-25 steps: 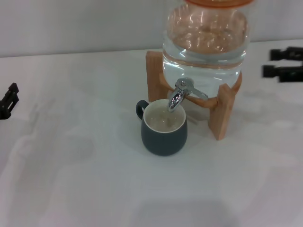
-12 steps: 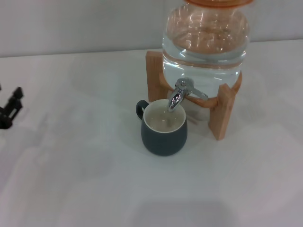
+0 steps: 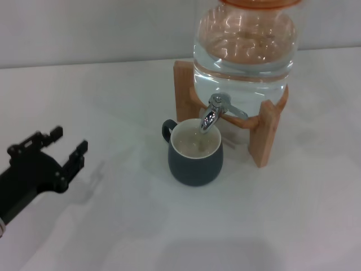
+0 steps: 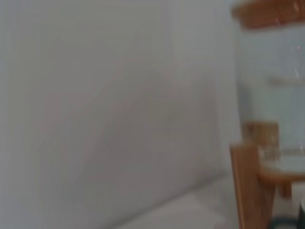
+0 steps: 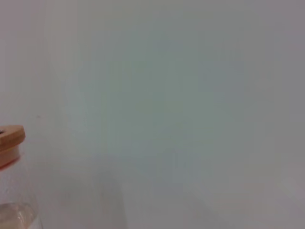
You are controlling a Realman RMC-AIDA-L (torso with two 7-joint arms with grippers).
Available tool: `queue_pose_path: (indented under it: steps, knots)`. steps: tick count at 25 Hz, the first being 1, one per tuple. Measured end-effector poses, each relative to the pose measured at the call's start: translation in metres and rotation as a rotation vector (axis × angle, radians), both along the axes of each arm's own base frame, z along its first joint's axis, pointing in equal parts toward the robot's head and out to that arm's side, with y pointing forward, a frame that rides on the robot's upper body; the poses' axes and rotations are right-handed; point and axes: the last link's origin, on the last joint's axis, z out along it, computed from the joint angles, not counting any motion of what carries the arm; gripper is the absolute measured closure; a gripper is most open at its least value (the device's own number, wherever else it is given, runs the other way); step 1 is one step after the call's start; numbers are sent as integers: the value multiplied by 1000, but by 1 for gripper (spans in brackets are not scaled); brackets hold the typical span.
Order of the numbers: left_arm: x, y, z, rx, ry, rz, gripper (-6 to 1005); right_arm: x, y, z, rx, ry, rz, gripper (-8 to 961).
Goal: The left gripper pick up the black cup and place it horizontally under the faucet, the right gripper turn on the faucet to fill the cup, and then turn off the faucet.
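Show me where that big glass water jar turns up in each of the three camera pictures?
Head view: the water jar stands at the top, right of centre, on its wooden stand.
Left wrist view: the jar fills the right edge.
Right wrist view: only a sliver of the jar shows in the lower left corner.
Shared landmark: the jar's orange lid.

Only the left gripper (image 3: 63,148) is showing from where the head camera is looking. It is appearing as a matte black claw with two fingers (image 3: 79,153), each one ending in a squared, blocky tip. Jointed linkages are running back from the fingers, and small notches and pivot points are breaking up their outlines. Behind them, a broad black body is widening toward the picture's lower left corner. No cables or markings are showing.
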Motion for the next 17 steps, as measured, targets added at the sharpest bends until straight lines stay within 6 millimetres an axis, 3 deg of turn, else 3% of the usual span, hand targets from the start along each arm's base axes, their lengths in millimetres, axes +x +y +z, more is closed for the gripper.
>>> queue_pose_path:
  steps: [5, 17]
  knots:
    - [-6, -3, 0, 6, 9, 31, 470, 0, -5, 6, 26, 3, -3, 112]
    - [1, -6, 26, 87, 23, 6, 470, 2, -9, 11, 58, 13, -8, 112]
